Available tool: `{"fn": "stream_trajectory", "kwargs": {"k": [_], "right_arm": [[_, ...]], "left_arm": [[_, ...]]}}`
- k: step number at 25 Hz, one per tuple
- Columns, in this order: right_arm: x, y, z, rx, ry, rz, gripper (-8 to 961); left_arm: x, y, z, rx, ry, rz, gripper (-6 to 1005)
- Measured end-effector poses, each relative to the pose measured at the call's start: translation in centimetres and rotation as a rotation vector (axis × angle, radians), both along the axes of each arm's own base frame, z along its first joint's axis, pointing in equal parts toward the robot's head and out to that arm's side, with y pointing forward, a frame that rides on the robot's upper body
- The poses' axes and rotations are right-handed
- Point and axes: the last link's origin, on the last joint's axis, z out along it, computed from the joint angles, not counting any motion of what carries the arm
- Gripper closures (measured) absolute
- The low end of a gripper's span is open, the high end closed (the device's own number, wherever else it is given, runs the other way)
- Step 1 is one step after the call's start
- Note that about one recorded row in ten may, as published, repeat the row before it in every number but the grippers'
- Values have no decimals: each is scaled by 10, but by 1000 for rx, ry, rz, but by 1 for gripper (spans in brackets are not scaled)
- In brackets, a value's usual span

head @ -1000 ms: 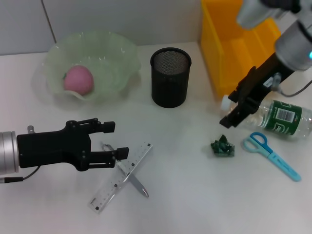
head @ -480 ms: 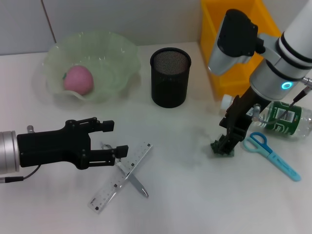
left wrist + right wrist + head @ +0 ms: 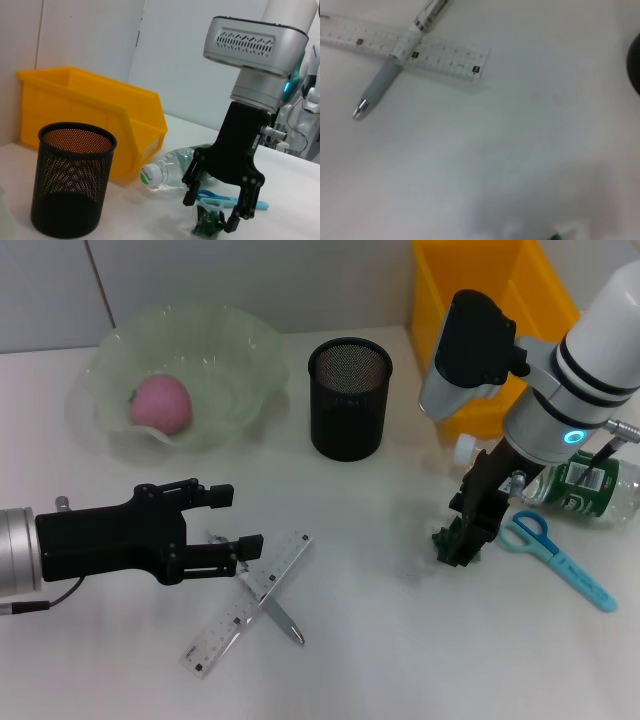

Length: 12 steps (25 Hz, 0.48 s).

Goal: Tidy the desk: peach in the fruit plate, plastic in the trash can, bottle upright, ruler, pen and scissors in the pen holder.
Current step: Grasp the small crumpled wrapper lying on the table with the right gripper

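Note:
The pink peach [image 3: 160, 405] lies in the pale green fruit plate [image 3: 205, 322]. Crumpled green plastic [image 3: 209, 223] sits on the table, and my right gripper [image 3: 210, 214] stands open over it, one finger on each side. In the head view that gripper [image 3: 463, 541] covers most of the plastic [image 3: 441, 542]. The bottle [image 3: 588, 485] lies on its side behind it, and the blue scissors [image 3: 556, 555] are beside it. My left gripper [image 3: 238, 523] hovers open just above the crossed clear ruler [image 3: 288, 555] and pen [image 3: 283, 619]. The black mesh pen holder [image 3: 349, 398] stands mid-table.
The yellow trash can [image 3: 478, 300] stands at the back right, close behind my right arm. The right wrist view shows the ruler [image 3: 445, 59] and pen [image 3: 387, 76] on white table. The bottle lies just behind the right gripper, the scissors to the gripper's right.
My right gripper has come down from beside the bottle's cap and shifted left, onto the green plastic. The left arm has stayed where it was.

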Motion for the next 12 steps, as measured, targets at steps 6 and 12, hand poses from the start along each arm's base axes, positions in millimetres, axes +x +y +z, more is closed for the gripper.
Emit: {"fn": "stream_trajectory", "kwargs": {"k": [6,12], "right_arm": [[4,-1,-5,-9,-15,3,172],[3,-2,-8,-16,-5,2,172]], "left_arm": [[0,0,-1,0,-3,2,171],[1,0,-2,-1,-5,3,171]]}}
